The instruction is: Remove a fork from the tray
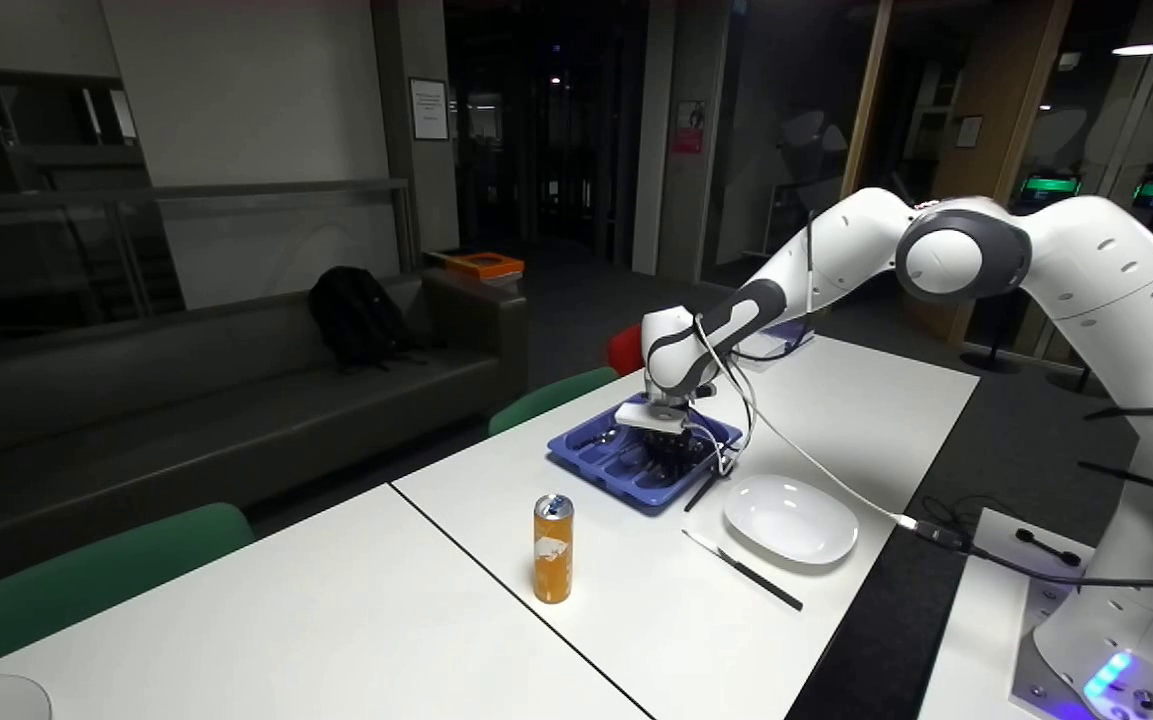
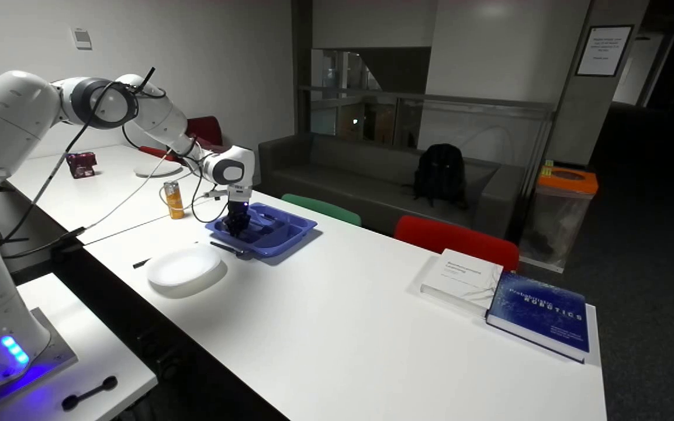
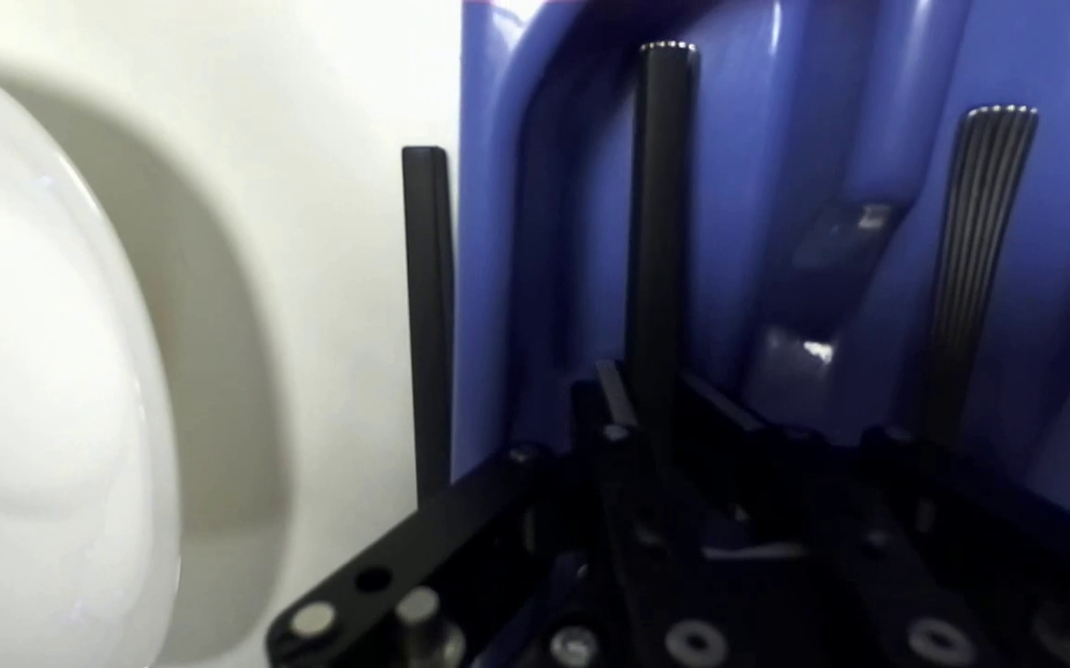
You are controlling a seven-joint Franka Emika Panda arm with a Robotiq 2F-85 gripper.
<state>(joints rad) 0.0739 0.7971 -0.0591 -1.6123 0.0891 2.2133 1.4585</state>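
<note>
Blue plastic, glossy and moulded into rounded compartments, forms the tray (image 3: 729, 139), which the wrist view cuts off at top and right. It rests on the white surface (image 2: 337, 339) in both exterior views, partly covered by the black claw (image 3: 655, 399). The claw is pinching a dark handle (image 3: 662, 186), smooth-sided with a small beaded rim at its end, lying in the compartment nearest the white plate (image 3: 43, 371). The rest of that utensil vanishes beneath the claw, so I cannot tell whether it is a fork. Farther across the tray lies a ribbed handle (image 3: 985, 213), fluted and flaring, its lower end also lost in shadow. Just outside the tray's wall, a plain black handle (image 3: 428, 306) runs down until the claw hides it. The plate, shiny and softly rounded, is cropped by the wrist view's left edge. In an exterior view, metal glints inside the tray are too small to identify; near the plate lies a slim black-handled utensil (image 1: 761, 580), and an orange can (image 1: 553, 560) with a silvery top stands upright.
</note>
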